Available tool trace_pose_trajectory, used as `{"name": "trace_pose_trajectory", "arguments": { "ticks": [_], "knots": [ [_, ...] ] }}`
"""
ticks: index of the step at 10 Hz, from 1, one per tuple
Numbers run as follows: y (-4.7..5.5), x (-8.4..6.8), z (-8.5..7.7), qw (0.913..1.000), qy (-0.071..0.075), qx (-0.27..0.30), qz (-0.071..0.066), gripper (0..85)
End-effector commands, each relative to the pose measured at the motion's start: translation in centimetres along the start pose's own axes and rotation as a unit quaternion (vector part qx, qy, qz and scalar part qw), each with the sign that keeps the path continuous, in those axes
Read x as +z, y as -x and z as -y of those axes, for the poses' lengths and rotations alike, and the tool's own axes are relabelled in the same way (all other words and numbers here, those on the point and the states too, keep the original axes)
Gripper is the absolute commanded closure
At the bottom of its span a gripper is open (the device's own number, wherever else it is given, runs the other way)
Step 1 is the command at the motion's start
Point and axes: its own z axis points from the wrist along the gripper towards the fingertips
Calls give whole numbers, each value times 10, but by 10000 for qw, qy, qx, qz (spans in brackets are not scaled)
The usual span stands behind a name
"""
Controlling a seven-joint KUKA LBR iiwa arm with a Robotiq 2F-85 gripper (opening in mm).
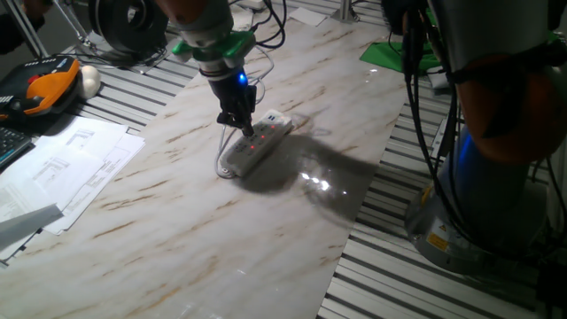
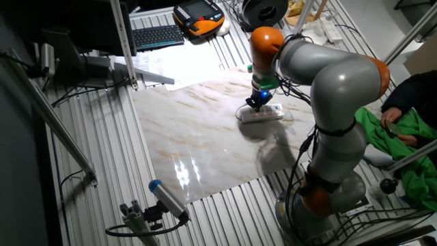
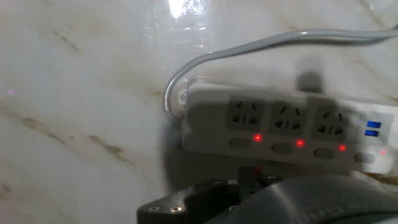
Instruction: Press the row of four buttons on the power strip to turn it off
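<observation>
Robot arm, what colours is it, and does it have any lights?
The arm is fat, round and silver-grey, with orange rings at its joints. Near the black gripper sits a green ring with a small glowing blue light. Black cables hang along it.

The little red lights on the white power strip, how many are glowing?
3 clear ones in the hand view, in a row along the power strip: one under the left socket, one under the middle, one under the right. A fourth may glow faintly by the right end.
</observation>
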Motion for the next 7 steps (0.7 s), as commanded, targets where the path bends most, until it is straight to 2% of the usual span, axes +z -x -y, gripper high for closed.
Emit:
{"name": "trace_pose_trajectory", "arguments": {
  "ticks": [1,2,4,6,7],
  "knots": [
    [0,0,0,10000,-23,-29,7,850],
    [0,0,0,9999,-144,-49,65,850],
    [0,0,0,9994,-226,-37,246,850],
    [0,0,0,9994,-152,-22,310,850],
    [0,0,0,9991,-132,-35,395,850]
  ]
}}
